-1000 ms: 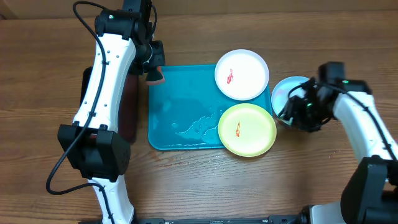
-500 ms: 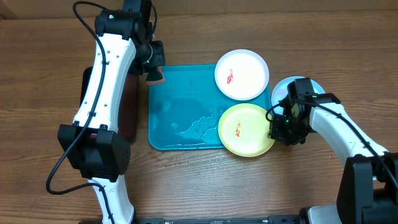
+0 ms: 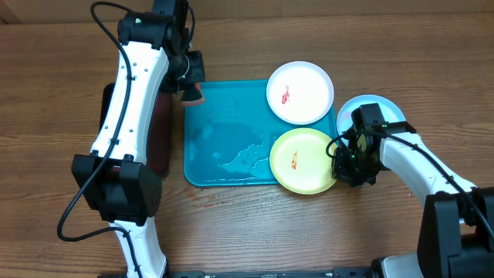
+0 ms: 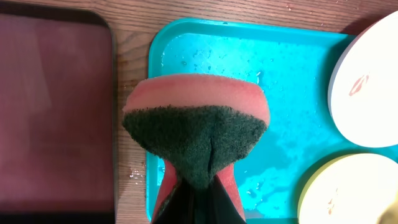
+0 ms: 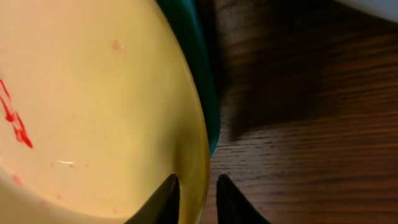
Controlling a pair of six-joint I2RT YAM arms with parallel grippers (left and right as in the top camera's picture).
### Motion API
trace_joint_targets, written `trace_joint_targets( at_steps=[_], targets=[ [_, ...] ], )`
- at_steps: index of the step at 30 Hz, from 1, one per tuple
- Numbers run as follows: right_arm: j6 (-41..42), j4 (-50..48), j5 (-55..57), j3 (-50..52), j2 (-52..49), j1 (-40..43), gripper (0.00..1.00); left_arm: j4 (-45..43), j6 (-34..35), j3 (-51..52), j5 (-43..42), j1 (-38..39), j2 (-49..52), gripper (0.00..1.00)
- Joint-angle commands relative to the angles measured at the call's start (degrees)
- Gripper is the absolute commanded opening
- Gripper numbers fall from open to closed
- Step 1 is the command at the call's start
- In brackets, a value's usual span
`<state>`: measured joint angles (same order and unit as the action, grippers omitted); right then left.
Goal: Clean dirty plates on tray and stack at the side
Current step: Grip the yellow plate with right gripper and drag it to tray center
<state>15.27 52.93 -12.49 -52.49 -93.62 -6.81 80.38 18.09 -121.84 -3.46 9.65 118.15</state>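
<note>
The turquoise tray holds a white plate with a red smear at its far right corner. A yellow-green plate with an orange-red smear sits at its near right corner. A light blue plate lies on the table to the right of the tray. My right gripper is closing on the yellow-green plate's right rim, one finger inside and one outside. My left gripper is shut on a pink sponge with a green pad, above the tray's far left corner.
A black tray with a dark red inside lies left of the turquoise tray, partly under my left arm; it also shows in the left wrist view. Water drops and a wet patch lie on the turquoise tray's floor.
My right gripper has moved from the light blue plate leftward and nearer, onto the yellow-green plate's right rim. The left arm and sponge have not moved.
</note>
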Motion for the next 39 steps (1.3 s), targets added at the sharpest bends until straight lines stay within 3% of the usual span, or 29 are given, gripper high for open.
trace_joint_targets(
  at_steps=[1, 4, 11, 19, 25, 30, 34, 39],
  targets=[
    [0.0, -0.4, 0.5, 1.0, 0.4, -0.3, 0.10, 0.0, -0.3, 0.3, -0.6, 0.2, -0.4, 0.04],
    [0.0, -0.3, 0.5, 1.0, 0.4, -0.3, 0.04, 0.0, -0.3, 0.3, -0.6, 0.2, -0.4, 0.04],
    [0.0, 1.9, 0.1, 0.7, 0.4, -0.3, 0.04, 0.0, -0.3, 0.3, -0.6, 0.2, -0.4, 0.04],
    [0.2, 2.8, -7.6, -5.0, 0.5, -3.1, 0.04, -0.1, -0.3, 0.3, -0.6, 0.2, -0.4, 0.04],
    [12.2, -7.6, -4.4, -9.4, 0.3, -13.2, 0.04, -0.1, -0.3, 0.3, -0.6, 0.2, -0.4, 0.04],
    [25.7, -18.2, 8.3, -10.6, -0.8, -22.9, 0.04, 0.0, -0.3, 0.3, -0.6, 0.2, -0.4, 0.04],
    [27.5, -23.1, 11.2, -11.8, -4.9, -27.3, 0.04, -0.1, -0.3, 0.3, -0.5, 0.2, -0.4, 0.04],
    [27.3, -18.7, 11.3, -20.1, -14.3, -28.6, 0.04, -0.1, -0.3, 0.3, -0.4, 0.2, -0.4, 0.04]
  ],
)
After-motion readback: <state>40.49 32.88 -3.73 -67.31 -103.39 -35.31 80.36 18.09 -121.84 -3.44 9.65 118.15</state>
